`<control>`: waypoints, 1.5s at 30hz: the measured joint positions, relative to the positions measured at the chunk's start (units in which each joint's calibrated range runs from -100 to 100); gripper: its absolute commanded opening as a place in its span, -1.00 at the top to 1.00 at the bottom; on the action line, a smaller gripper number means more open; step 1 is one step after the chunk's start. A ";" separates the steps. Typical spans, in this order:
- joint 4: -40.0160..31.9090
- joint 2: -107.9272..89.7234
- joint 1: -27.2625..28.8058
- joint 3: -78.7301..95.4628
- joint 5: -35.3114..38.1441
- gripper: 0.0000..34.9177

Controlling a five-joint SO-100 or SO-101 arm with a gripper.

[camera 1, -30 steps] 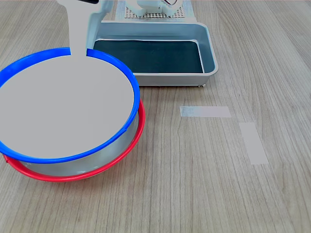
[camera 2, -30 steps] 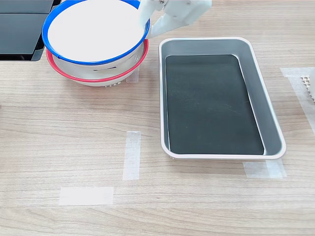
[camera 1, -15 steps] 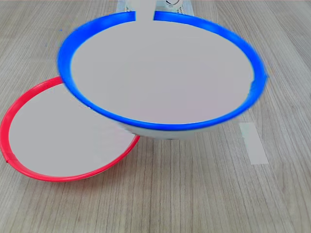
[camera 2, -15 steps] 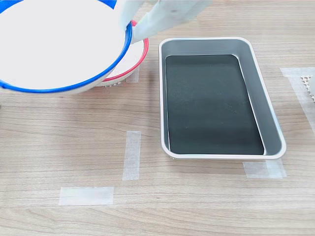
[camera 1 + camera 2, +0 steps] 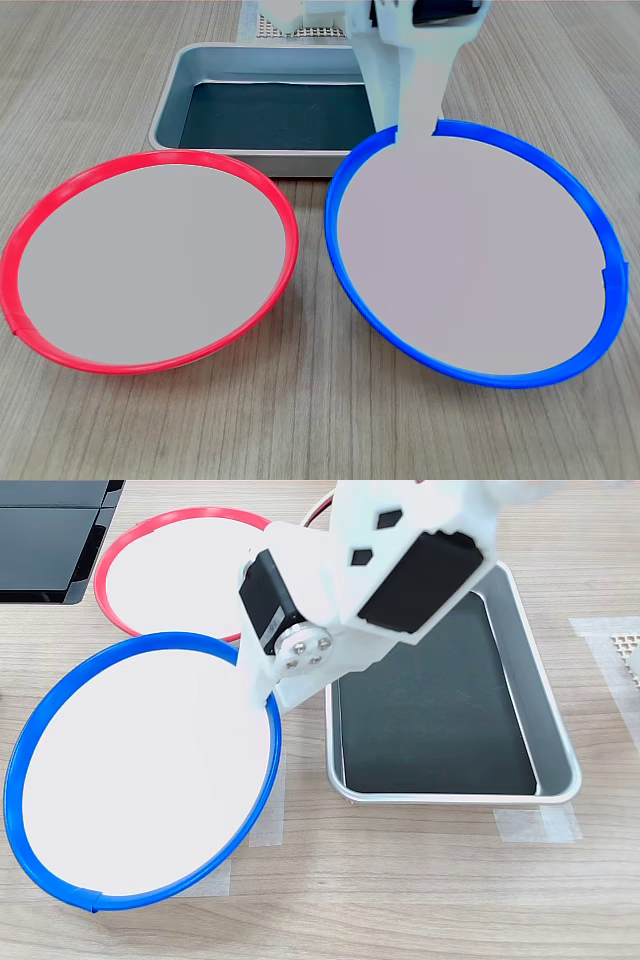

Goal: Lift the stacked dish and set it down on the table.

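A: Where is the large round shallow dish with the bright blue rim and plain pale grey inside (image 5: 470, 255)?

B: In the first exterior view it fills the right half of the frame, clear of the same-sized round dish with the red rim (image 5: 150, 260), which sits at the left. The two rims come near each other at mid-frame but do not overlap. In the second exterior view the blue-rimmed dish (image 5: 145, 770) takes up the lower left, and the red-rimmed dish (image 5: 175, 570) lies above it at upper left, partly behind the arm.

A: And the claw?

B: The white plastic gripper (image 5: 412, 120) reaches down from the top of the first exterior view onto the far edge of the blue rim. Its tip meets that rim, and it seems clamped on the dish edge. In the second exterior view the gripper (image 5: 262, 685) meets the blue dish's right edge, beside the tray.

A: Is the dish on the light grey-brown wood-grain tabletop (image 5: 320, 430)?

B: I cannot tell whether it rests there or hangs just above.

A: What else?

B: A grey rectangular metal tray with a dark floor (image 5: 205, 75) sits at the top centre of the first exterior view, behind both dishes. In the second exterior view the tray (image 5: 555, 740) is at the right, partly covered by the arm.
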 measured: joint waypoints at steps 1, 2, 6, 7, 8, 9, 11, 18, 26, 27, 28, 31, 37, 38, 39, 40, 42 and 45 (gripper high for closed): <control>-0.98 1.11 -0.35 0.00 0.05 1.00; -1.31 1.36 -0.44 0.00 0.05 1.00; -3.43 3.07 -1.06 0.91 0.20 1.00; -3.67 3.32 -1.33 1.00 0.29 1.00; -3.92 3.50 -1.50 1.09 0.34 1.00; -4.16 3.58 -1.50 1.54 0.49 0.99; -5.06 3.58 -1.24 3.27 1.42 0.84; -3.75 1.79 1.06 7.71 3.86 -0.03; 4.57 -10.32 5.49 9.62 4.30 0.84; 5.46 -12.02 6.19 10.16 4.30 0.96; 6.12 -13.90 6.55 10.62 4.30 0.99; 7.01 -22.93 8.14 14.61 4.44 1.00; 1.55 -44.50 11.77 28.40 0.15 1.00; -0.49 -49.28 12.83 32.03 -1.42 1.00; -1.88 -52.94 12.83 35.12 -2.59 1.00; -3.02 -57.03 12.65 38.48 -3.66 1.00; -5.06 -65.13 11.77 45.37 -5.76 1.00; -6.12 -75.70 11.86 56.08 -7.23 1.00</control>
